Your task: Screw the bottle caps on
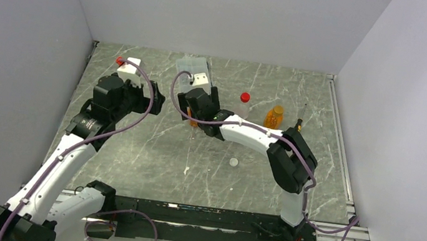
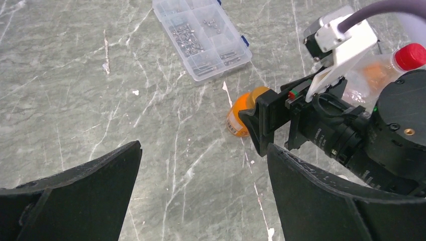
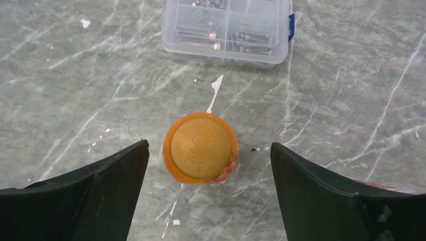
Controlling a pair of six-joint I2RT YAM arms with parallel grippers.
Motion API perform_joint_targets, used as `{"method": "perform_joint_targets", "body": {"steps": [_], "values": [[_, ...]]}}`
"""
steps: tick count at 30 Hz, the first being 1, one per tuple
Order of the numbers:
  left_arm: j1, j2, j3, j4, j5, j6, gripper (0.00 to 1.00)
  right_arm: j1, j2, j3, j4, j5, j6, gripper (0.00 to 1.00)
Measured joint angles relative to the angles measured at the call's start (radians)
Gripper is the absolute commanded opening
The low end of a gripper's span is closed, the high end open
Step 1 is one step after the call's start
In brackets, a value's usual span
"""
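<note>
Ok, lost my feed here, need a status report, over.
Left fingers open, empty. Right fingers open, either side of upright orange bottle, not touching. Cap on it. Nothing in the way; box sits beyond.

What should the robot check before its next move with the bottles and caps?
1. Right pincer open, not touching the orange bottle: ok.
2. Orange cap sitting on that bottle: ok.
3. That cap screwed tight: cannot tell.
4. Left pincer open and empty: ok.
5. Every cap on a bottle: not ok, a white cap lies loose on the table.
</note>
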Motion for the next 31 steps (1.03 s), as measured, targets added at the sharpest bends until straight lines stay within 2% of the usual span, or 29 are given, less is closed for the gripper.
{"method": "perform_joint_targets", "body": {"steps": [3,8,14,21,26,31], "values": [[0.002,0.01,0.001,-0.001,0.014,-0.009,1.0,0.0,-0.01,0.043,-0.062,0.0,0.008,0.99],[0.002,0.03,0.028,-0.025,0.048,-0.01,0.99,0.0,-0.042,0.176,-0.173,0.0,0.019,1.0],[0.002,0.075,0.153,-0.076,0.058,-0.013,0.99,0.0,-0.15,0.31,-0.289,0.012,0.029,1.0],[0.002,0.145,0.226,-0.101,0.02,-0.029,0.99,0.0,-0.402,0.295,-0.333,0.014,0.035,1.0],[0.002,0.177,0.236,-0.122,0.008,-0.035,1.0,0.0,-0.614,0.189,-0.326,0.014,0.044,1.0],[0.003,0.183,0.241,-0.134,0.006,-0.031,0.99,0.0,-0.758,0.073,-0.314,0.015,0.058,1.0]]}}
